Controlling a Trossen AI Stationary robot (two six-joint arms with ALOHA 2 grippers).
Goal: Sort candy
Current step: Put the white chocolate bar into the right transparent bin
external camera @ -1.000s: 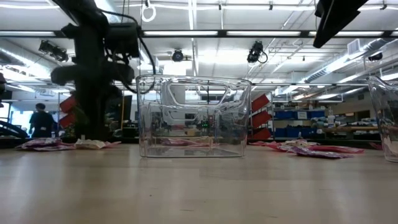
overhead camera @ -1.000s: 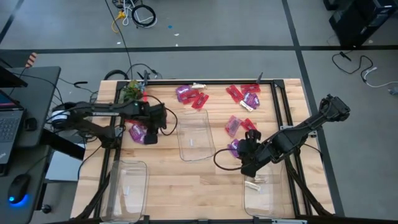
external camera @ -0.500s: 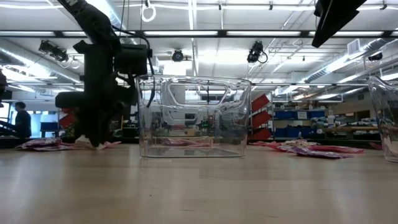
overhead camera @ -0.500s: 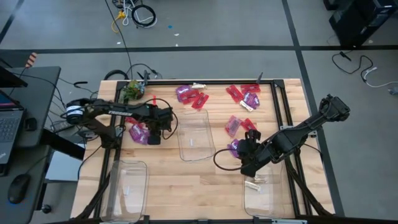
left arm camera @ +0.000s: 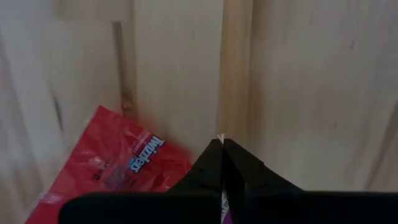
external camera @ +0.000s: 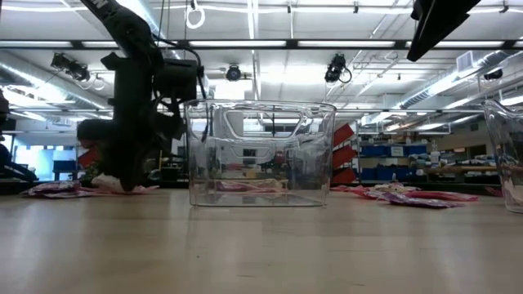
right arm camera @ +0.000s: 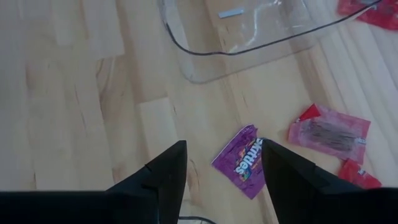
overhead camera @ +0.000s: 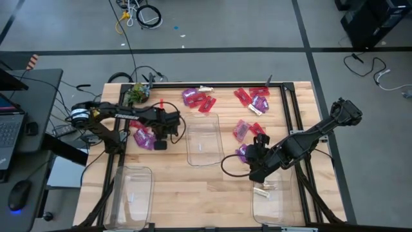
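Candy in crinkly purple and shiny red packets (overhead camera: 143, 136) lies at nine o'clock, half hidden under the left gripper (left arm camera: 222, 144), pinched shut; a white sliver shows between its tips. Right gripper (right arm camera: 222, 163) gapes empty.

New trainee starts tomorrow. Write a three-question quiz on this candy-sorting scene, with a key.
1. True or false: the right pincer is open.
2. The shiny plastic candy packet on the wooden table just ahead of it is: A red, B purple, C cream.
3. Fill in: the flat shiny packet beside the shut left pincer is ____.
Key: 1 true; 2 B; 3 red.
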